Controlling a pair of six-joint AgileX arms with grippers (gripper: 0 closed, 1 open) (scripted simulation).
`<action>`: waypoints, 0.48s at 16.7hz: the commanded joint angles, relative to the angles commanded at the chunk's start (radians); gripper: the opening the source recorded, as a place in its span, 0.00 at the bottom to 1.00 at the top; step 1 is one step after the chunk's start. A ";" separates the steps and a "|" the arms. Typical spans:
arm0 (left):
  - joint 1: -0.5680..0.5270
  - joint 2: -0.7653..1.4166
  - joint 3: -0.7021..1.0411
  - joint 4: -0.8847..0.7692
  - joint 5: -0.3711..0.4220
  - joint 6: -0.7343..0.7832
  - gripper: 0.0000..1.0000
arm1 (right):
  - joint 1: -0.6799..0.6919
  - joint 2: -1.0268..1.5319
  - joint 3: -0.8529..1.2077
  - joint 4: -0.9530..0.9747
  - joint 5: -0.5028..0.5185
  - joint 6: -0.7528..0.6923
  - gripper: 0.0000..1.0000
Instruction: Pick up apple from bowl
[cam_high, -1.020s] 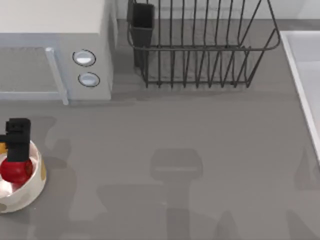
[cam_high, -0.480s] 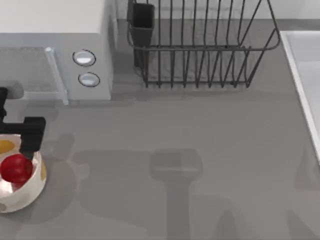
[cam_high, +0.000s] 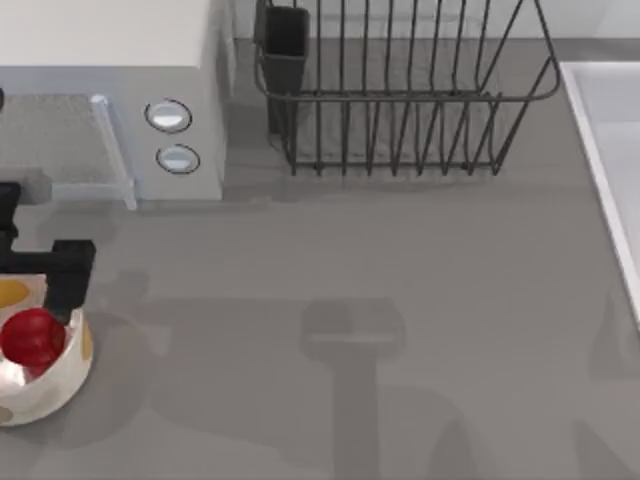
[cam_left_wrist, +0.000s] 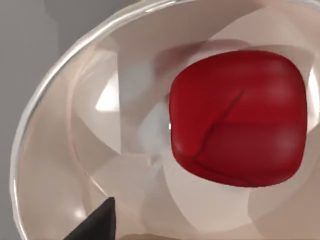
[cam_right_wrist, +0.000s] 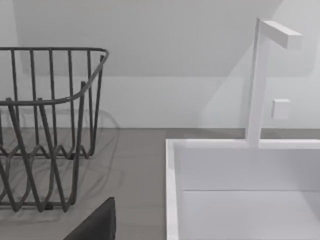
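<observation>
- Where the top view's lower left corner lies, the small glossy red apple (cam_high: 32, 336) is seen resting inside the round cream-white spotted bowl (cam_high: 62, 377), untouched.
- Just above the bowl's rim, at the left edge, the black left gripper (cam_high: 60, 272) is seen; how far its fingers stand apart cannot be told, and nothing is held.
- Farther up, a white microwave (cam_high: 110, 100) and a dark wire dish rack (cam_high: 400, 100) are placed.
</observation>
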 joint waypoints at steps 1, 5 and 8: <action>0.000 0.016 -0.019 0.033 0.000 0.000 1.00 | 0.000 0.000 0.000 0.000 0.000 0.000 1.00; -0.001 0.103 -0.121 0.238 0.000 0.003 1.00 | 0.000 0.000 0.000 0.000 0.000 0.000 1.00; -0.001 0.164 -0.192 0.371 0.000 0.005 1.00 | 0.000 0.000 0.000 0.000 0.000 0.000 1.00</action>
